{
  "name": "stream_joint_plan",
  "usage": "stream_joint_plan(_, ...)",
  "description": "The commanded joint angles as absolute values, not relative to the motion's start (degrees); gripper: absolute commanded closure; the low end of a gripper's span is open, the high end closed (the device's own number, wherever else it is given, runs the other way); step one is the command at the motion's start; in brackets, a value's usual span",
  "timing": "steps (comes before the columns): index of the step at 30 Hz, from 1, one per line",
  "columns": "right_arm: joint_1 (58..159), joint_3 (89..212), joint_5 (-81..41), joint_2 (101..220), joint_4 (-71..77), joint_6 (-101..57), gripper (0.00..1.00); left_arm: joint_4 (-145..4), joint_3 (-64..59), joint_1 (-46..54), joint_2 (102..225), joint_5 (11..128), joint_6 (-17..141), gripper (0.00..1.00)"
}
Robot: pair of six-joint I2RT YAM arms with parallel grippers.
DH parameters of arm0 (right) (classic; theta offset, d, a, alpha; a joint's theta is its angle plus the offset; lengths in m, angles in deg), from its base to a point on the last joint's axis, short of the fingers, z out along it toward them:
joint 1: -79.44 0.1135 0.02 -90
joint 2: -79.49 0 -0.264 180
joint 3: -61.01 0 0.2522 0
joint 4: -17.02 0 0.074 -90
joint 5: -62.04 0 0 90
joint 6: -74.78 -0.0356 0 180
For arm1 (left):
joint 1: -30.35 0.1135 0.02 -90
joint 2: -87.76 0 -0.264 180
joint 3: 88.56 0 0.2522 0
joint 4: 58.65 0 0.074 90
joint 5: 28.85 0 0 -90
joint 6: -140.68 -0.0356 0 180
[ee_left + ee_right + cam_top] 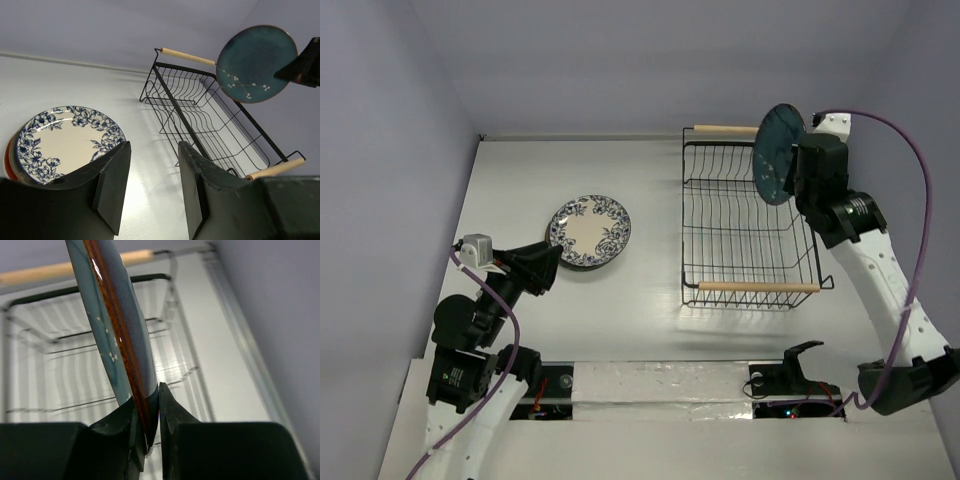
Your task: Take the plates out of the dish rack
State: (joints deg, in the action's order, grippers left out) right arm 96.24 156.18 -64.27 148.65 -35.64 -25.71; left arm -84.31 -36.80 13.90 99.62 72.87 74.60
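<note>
My right gripper (798,172) is shut on the rim of the dark teal plate (777,153) and holds it on edge above the far right corner of the black wire dish rack (748,215). In the right wrist view the plate (112,325) stands edge-on between my fingers (150,412). The rack holds no other plate. The blue floral plate (590,231) lies flat on the table on top of another plate, whose edge shows in the left wrist view (9,160). My left gripper (548,268) is open and empty just near of that stack.
The rack's wooden handles are at its far (725,130) and near (758,287) ends. Walls close in at the left, back and right. A black bracket (798,357) sits at the near table edge.
</note>
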Motion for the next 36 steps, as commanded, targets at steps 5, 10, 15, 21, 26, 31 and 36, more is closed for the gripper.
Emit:
stream_joint_plan(5, 103.5, 154.9, -36.8, 145.0, -13.6, -37.0, 1.00, -82.2, -36.9, 14.1, 100.6, 72.7, 74.6, 0.60)
stream_joint_plan(10, 108.3, 153.6, -23.1, 153.6, -1.0, -46.7, 1.00, -82.1, -36.9, 14.1, 100.9, 72.6, 74.6, 0.60)
stream_joint_plan(15, 112.7, 154.6, -15.2, 163.3, 10.8, -54.8, 1.00, -82.2, -36.9, 14.1, 101.0, 72.6, 74.7, 0.60)
stream_joint_plan(21, 118.3, 158.2, -13.1, 175.7, 16.5, -62.2, 1.00, -82.1, -36.9, 14.6, 101.6, 72.8, 74.7, 0.60)
stream_joint_plan(26, 119.8, 159.2, -10.4, 182.8, 19.8, -66.5, 1.00, -82.1, -36.9, 14.6, 101.8, 72.9, 74.7, 0.60)
stream_joint_plan(31, 120.3, 159.0, -7.7, 187.2, 22.7, -69.9, 1.00, -81.9, -37.0, 14.6, 101.8, 73.0, 74.7, 0.60)
stream_joint_plan(36, 120.8, 158.3, -7.4, 189.1, 23.1, -70.8, 1.00, -81.9, -37.0, 14.6, 102.0, 73.1, 74.7, 0.60)
